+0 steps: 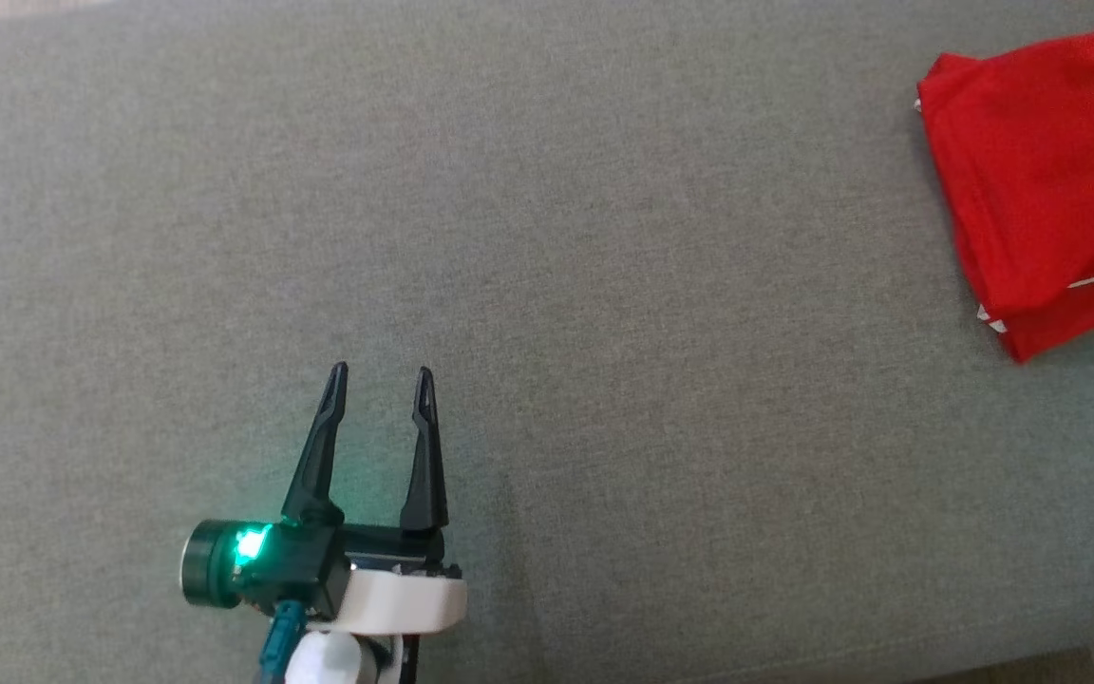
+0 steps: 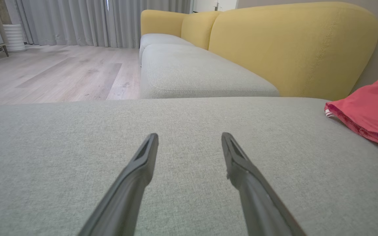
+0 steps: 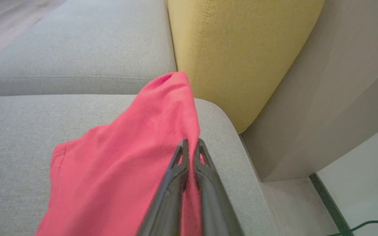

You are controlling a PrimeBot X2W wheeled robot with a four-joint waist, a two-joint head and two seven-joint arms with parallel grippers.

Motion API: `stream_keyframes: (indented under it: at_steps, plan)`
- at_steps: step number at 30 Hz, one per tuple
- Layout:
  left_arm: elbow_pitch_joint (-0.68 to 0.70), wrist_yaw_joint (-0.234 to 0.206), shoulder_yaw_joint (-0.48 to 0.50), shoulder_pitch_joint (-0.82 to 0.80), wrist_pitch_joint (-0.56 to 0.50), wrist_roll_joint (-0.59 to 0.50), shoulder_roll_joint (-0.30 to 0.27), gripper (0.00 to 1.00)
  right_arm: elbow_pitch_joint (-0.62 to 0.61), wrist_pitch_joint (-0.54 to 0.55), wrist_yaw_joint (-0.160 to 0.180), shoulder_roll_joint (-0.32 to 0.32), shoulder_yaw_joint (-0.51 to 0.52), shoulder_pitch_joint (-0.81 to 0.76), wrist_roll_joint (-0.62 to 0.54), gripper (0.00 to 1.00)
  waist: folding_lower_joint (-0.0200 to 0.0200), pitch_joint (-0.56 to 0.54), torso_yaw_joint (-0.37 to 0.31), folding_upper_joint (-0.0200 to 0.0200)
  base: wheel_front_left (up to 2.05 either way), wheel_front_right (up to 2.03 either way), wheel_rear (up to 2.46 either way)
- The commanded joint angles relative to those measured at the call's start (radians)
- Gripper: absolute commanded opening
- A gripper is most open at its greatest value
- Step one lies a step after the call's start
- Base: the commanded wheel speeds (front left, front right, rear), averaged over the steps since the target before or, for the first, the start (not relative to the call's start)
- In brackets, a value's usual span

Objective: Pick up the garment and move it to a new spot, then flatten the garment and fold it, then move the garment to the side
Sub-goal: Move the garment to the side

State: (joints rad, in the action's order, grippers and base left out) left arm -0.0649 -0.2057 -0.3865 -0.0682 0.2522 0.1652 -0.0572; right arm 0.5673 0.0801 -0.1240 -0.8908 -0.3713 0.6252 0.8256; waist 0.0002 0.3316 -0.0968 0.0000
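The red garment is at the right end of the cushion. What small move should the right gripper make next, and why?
Probably open the right gripper and let go. It is shut on an edge of the red garment, which already lies folded at the right end of the grey cushion, far from the open left gripper.

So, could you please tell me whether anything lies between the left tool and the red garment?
Nothing visible does: plain grey sofa cushion stretches from the open left tool to the red garment, which the shut right tool grips.
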Motion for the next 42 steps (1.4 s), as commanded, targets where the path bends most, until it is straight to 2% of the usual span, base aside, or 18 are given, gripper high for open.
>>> stream_keyframes:
  at_steps: [1,5,10,11,12,20,25,27,33,42]
  plan:
    - [0.029,0.000,0.030,-0.018,0.010,0.020,0.007,1.00,0.001,-0.012,-0.007,-0.026,0.012,-0.013,-0.050,1.00,-0.0002,-0.027,0.004,0.0000,0.00,0.00,0.00]
    - [0.017,0.007,0.033,-0.003,0.010,0.046,0.007,1.00,0.015,-0.041,-0.007,0.068,0.001,-0.069,-0.129,1.00,-0.0002,-0.104,0.018,0.0000,0.00,0.00,0.00]
    - [0.015,0.008,0.040,0.039,0.010,0.072,0.007,1.00,-0.011,-0.090,-0.007,0.213,-0.033,-0.190,-0.175,1.00,-0.0002,-0.216,0.046,0.0000,0.00,0.00,0.00]
    - [0.015,0.008,0.040,0.039,0.010,0.072,0.007,1.00,-0.011,-0.090,-0.007,0.213,-0.033,-0.190,-0.175,1.00,-0.0002,-0.216,0.046,0.0000,0.00,0.00,0.00]
    - [0.017,0.007,0.042,0.049,0.010,0.076,0.007,1.00,-0.019,-0.099,-0.007,0.242,-0.041,-0.218,-0.178,1.00,-0.0002,-0.235,0.052,0.0000,0.00,0.00,0.00]
    - [0.029,0.013,0.062,0.135,0.010,0.090,0.007,1.00,-0.079,-0.280,-0.007,0.484,-0.081,-0.411,-0.239,1.00,-0.0002,-0.367,0.101,0.0000,0.00,0.00,0.00]
    - [0.053,0.014,0.079,0.182,0.010,0.077,0.007,1.00,-0.137,-0.340,-0.007,0.602,0.012,-0.491,-0.363,1.00,-0.0002,-0.419,0.115,0.0000,0.00,0.00,0.00]
    - [0.074,0.002,0.092,0.203,0.010,0.064,0.007,1.00,-0.222,-0.341,-0.007,0.645,0.077,-0.535,-0.428,1.00,-0.0002,-0.434,0.117,0.0000,0.00,0.00,0.00]
    - [0.089,-0.009,0.112,0.265,0.010,0.051,0.007,1.00,-0.429,-0.342,-0.007,0.734,0.208,-0.715,-0.587,1.00,-0.0002,-0.462,0.129,0.0000,0.00,0.00,0.00]
    - [0.082,0.008,0.132,0.299,0.010,0.050,0.007,1.00,-0.491,-0.342,-0.007,0.773,0.248,-0.825,-0.639,1.00,-0.0002,-0.480,0.133,0.0000,0.00,0.00,0.00]
